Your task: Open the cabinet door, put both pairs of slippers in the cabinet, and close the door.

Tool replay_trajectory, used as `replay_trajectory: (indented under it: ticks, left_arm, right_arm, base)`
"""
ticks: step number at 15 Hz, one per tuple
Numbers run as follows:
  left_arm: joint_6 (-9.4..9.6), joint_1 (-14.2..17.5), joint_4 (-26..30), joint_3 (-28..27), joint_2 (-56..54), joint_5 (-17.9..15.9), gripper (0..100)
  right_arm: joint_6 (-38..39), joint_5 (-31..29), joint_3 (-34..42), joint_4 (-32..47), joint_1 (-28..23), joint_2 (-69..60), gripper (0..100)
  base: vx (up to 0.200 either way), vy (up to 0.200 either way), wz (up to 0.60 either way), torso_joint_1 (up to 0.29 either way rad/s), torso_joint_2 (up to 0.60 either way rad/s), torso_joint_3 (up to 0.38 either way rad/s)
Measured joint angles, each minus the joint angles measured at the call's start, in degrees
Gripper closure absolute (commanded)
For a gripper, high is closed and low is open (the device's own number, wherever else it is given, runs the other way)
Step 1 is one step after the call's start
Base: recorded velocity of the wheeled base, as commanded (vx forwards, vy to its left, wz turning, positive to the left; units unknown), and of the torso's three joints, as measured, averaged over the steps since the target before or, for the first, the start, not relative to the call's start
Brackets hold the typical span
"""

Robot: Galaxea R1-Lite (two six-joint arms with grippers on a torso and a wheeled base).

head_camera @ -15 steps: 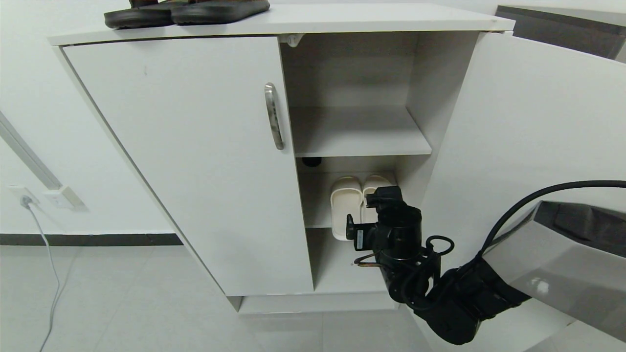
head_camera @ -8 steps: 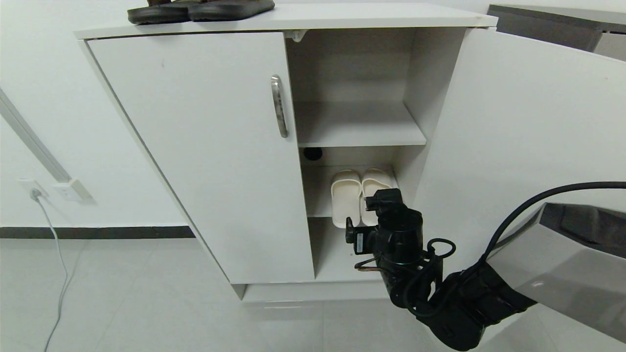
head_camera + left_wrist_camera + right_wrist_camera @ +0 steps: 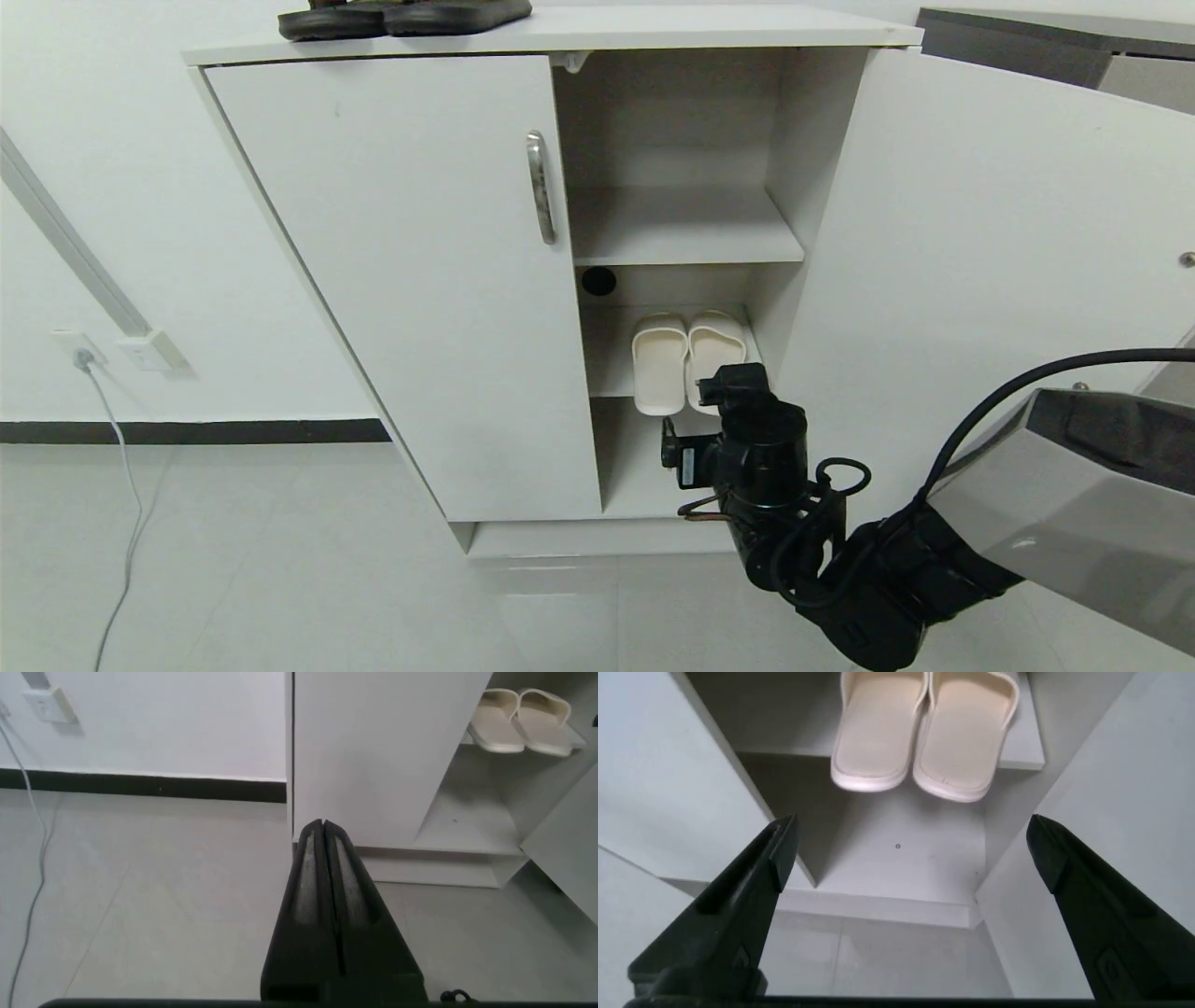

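Note:
The white cabinet (image 3: 401, 280) has its left door shut and its right door (image 3: 980, 280) swung wide open. A pair of white slippers (image 3: 689, 359) lies side by side on the middle shelf, toes inward, also seen as white slippers (image 3: 924, 728) and white slippers (image 3: 519, 721). A dark pair of slippers (image 3: 401, 14) rests on the cabinet's top, at its left end. My right gripper (image 3: 912, 831) is open and holds nothing, low in front of the open compartment, just below the white pair. My left gripper (image 3: 322, 845) is shut on nothing, over the floor facing the cabinet's base.
A metal handle (image 3: 540, 187) runs down the shut door's edge. Inside are an upper shelf (image 3: 681, 224) and a bottom shelf (image 3: 896, 859). A wall socket with a cable (image 3: 79, 359) sits low on the left wall. A grey unit (image 3: 1027, 37) stands behind the open door.
The head camera has pulled back, so the cabinet sits farther off and to the right. My right gripper now covers less of the white slippers and is farther from them.

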Motion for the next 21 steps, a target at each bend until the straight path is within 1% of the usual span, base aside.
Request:
replay_trajectory:
  ticks: [3, 10, 20, 21]
  left_arm:
    - [0.02, -0.04, 0.02, 0.0, 0.0, -0.02, 100]
    - [0.0, -0.04, 0.0, 0.0, 0.0, 0.0, 100]
    - [-0.04, -0.04, -0.02, 0.0, 0.0, 0.0, 100]
    - [-0.04, -0.04, -0.02, 0.0, 0.0, 0.04, 100]
  right_arm:
    - [-0.07, -0.09, 0.27, 0.0, -0.06, -0.28, 0]
    - [-0.16, -0.05, 1.51, -1.45, -0.05, -0.63, 0]
    - [-0.16, 0.0, 1.71, -1.51, -0.15, -0.39, 0]
    - [-0.18, 0.0, 1.68, -1.49, -0.15, -0.3, 0]
  base:
    - [0.0, 0.0, 0.0, 0.0, 0.0, 0.0]
    - [0.0, 0.0, 0.0, 0.002, 0.0, 0.158]
    - [0.0, 0.0, 0.0, 0.0, 0.0, 0.0]
    - [0.0, 0.2, 0.0, -0.002, 0.0, 0.002]
